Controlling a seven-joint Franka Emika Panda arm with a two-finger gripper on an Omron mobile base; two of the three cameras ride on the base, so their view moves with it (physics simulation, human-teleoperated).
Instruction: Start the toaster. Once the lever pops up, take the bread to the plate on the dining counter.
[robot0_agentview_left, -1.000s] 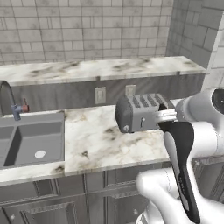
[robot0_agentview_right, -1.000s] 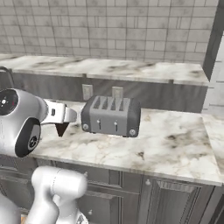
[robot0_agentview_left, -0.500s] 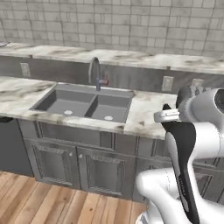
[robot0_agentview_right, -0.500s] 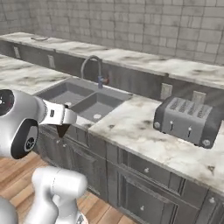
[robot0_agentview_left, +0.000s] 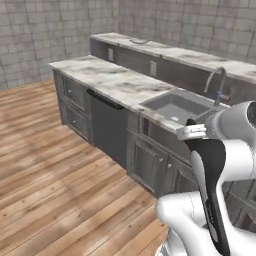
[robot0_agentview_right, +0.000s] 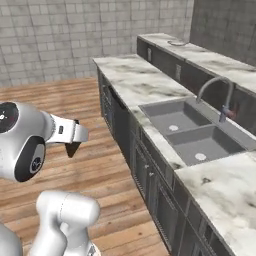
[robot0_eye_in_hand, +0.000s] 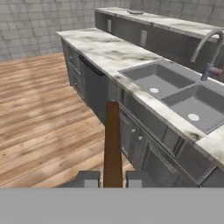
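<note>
Brown bread (robot0_eye_in_hand: 112, 144) stands edge-on, clamped between the fingers (robot0_eye_in_hand: 89, 178) at six o'clock in the hand view, above the wooden floor (robot0_eye_in_hand: 39, 109) beside the grey cabinets (robot0_eye_in_hand: 144, 144). At one o'clock, on the raised dining surface (robot0_eye_in_hand: 175, 24) behind the sink (robot0_eye_in_hand: 175, 89), lies the plate (robot0_eye_in_hand: 135, 12), well apart from the bread.
</note>
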